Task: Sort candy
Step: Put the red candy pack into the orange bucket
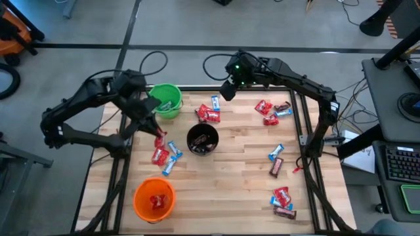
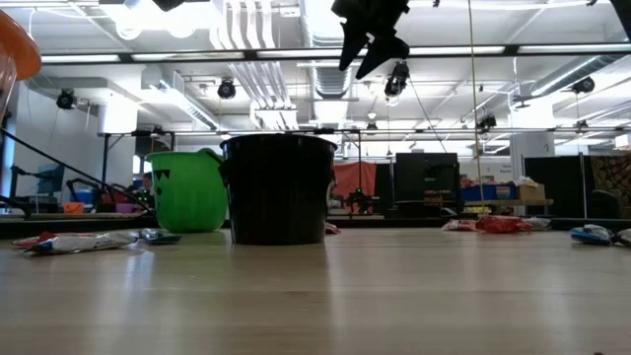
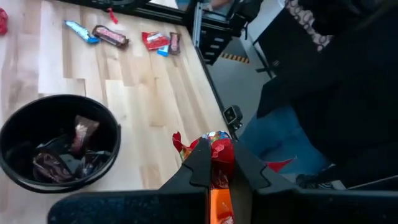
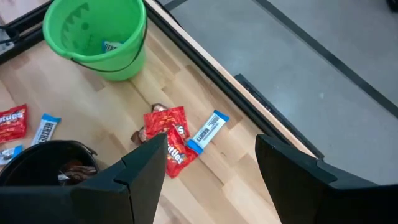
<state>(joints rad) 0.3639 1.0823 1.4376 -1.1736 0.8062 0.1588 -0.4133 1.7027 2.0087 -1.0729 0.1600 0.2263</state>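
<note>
A black bucket (image 2: 277,188) stands on the wooden table (image 2: 315,296), a little left of centre, and a green bucket (image 2: 187,191) sits just beside it on the left, farther back, its right edge hidden behind the black one. An orange rim (image 2: 15,49) cuts in at the upper left corner. Wrapped candy (image 2: 84,240) lies flat at the left (red and blue wrappers, labels too small to read); more candy (image 2: 498,225) lies far right. A dark gripper (image 2: 373,44) hangs from above, well clear of the table. Behind is a workshop room with ceiling lights.
</note>
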